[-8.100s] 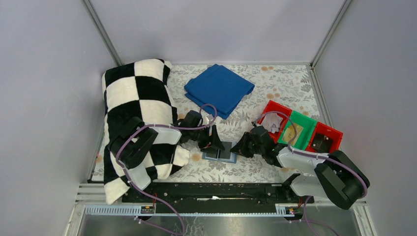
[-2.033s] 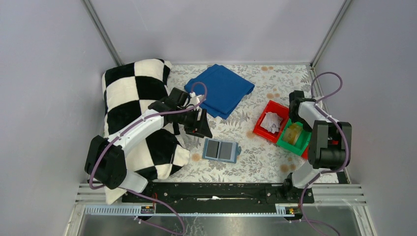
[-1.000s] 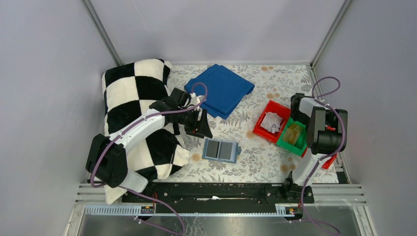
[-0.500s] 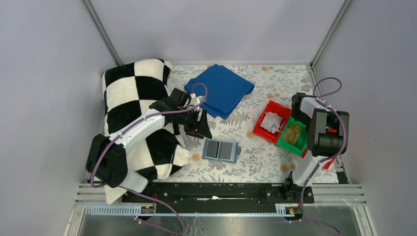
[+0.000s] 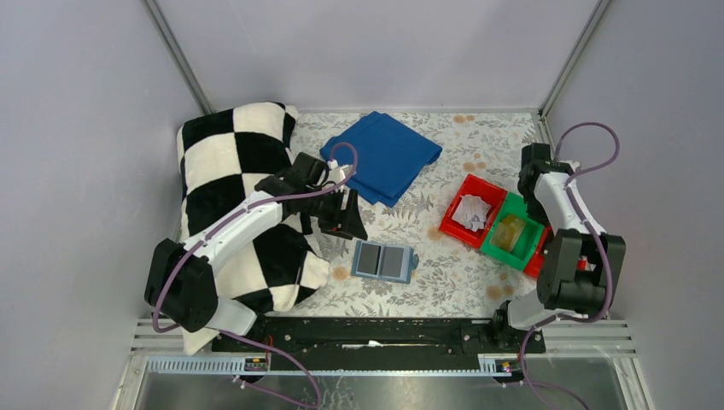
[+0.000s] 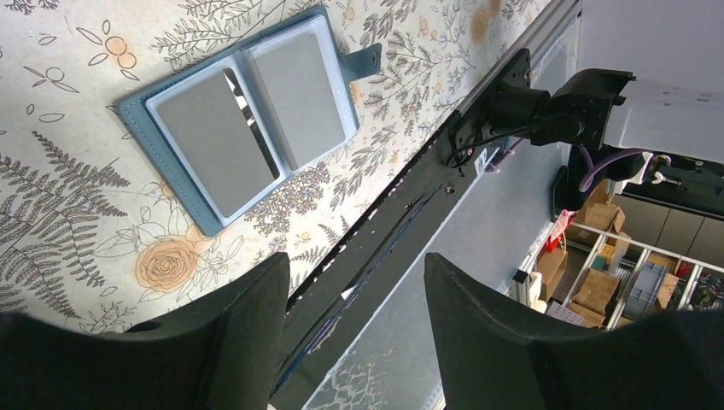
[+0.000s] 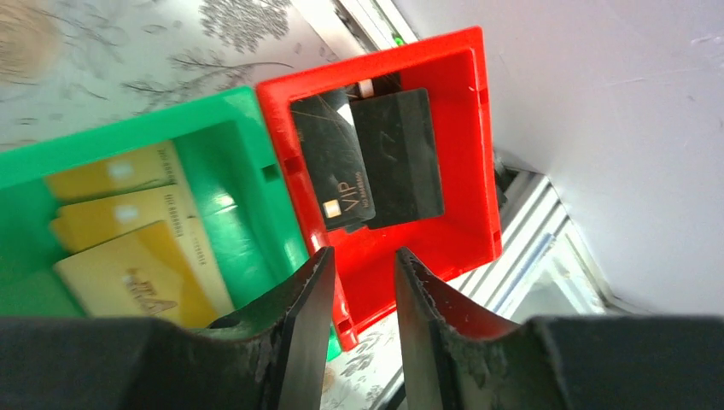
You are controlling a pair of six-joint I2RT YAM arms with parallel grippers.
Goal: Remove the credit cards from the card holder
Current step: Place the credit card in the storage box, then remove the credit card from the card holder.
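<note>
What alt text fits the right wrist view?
The right gripper, jaws slightly apart with nothing between them, points down at a red bin holding two dark cards, one printed VIP. A green bin touching it holds yellowish cards, with floral tabletop beyond.

A black-and-white checkered plush blanket (image 5: 239, 166) is lying bunched along the left side of the floral-patterned table cover (image 5: 461, 289). A folded deep-blue cloth (image 5: 382, 155) is resting at the far middle, to the blanket's right. At the right, three plastic bins are sitting in a touching diagonal row: a red bin (image 5: 468, 184) farthest, a green bin (image 5: 525, 210) in the middle and a second red bin (image 7: 427, 243) nearest.
</note>
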